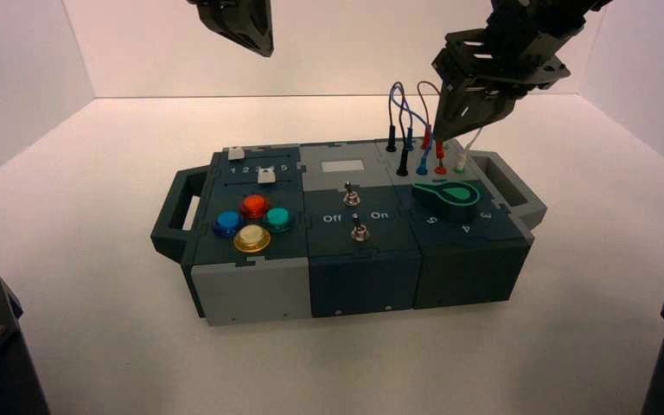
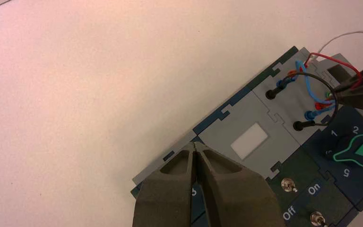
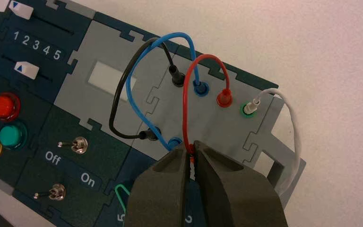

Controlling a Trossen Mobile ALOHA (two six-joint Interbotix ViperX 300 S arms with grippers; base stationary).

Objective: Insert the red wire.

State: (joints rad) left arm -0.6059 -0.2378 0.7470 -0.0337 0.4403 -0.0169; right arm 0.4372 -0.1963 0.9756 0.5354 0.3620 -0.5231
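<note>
In the high view, the black right gripper (image 1: 446, 130) reaches down to the back right part of the dark-and-grey box (image 1: 346, 290), with its tips at the front red plug (image 1: 439, 149) of the thin, looped red wire (image 1: 429, 84). That plug stands over the front red round socket (image 1: 440, 170); whether it is seated I cannot tell. The black left gripper (image 1: 251, 30) waits above and behind the left part of the box.

In the left wrist view, the left gripper's 2 fingers (image 2: 182, 170) meet at their tips, clenched with nothing between them. Farther off, the right gripper is at the red wire, beside the black looped wire (image 2: 328, 85) and the blue looped wire (image 2: 308, 85).

In the right wrist view, the right gripper is clenched on the near end of the red wire. The wire arches from there to its other red plastic plug (image 3: 224, 97), which sits in the back red socket, between the back blue plug (image 3: 200, 88) and the pale plug (image 3: 250, 108) of the white wire (image 3: 293, 118). The black wire's 2 plugs are in the part of the panel nearest the white rectangle (image 3: 111, 80).
</note>
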